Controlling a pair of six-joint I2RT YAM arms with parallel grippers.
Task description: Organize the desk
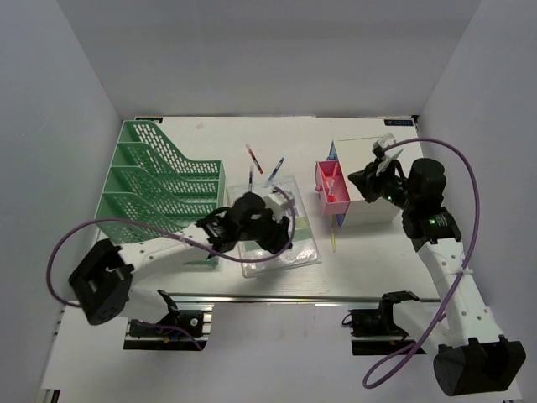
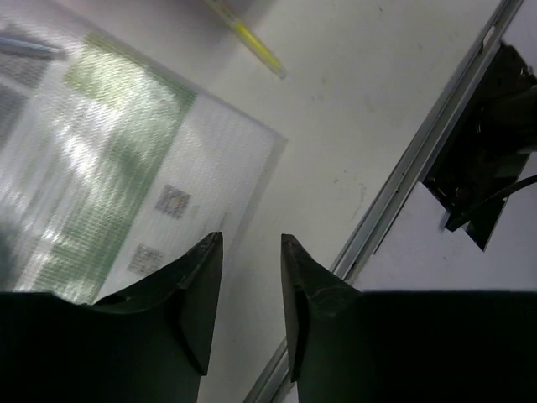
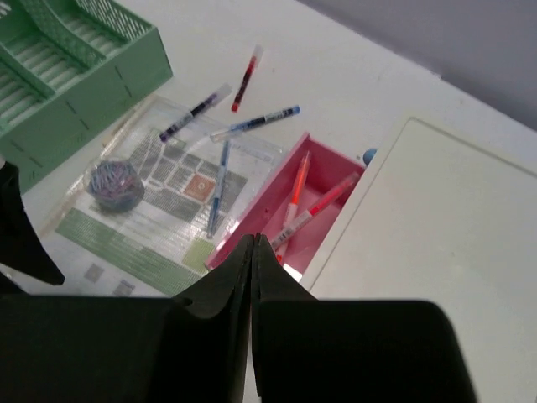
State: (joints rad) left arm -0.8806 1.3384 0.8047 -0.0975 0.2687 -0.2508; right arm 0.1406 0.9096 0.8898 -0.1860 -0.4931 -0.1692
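Top external shows the desk point(image 1: 361, 269) lengthwise left-to-right; left end effector point(image 2: 252, 245) parted, right end effector point(image 3: 252, 248) seemingly closed.

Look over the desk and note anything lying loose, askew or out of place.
Several pens lie loose on the desk at odd angles: a red pen, a dark pen and a blue pen at the far edge of the clear document sleeve, and a yellow pen before the drawer box. The pink drawer stands pulled open, pens inside.

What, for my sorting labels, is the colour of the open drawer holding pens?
Pink; the open drawer shows best in the right wrist view.
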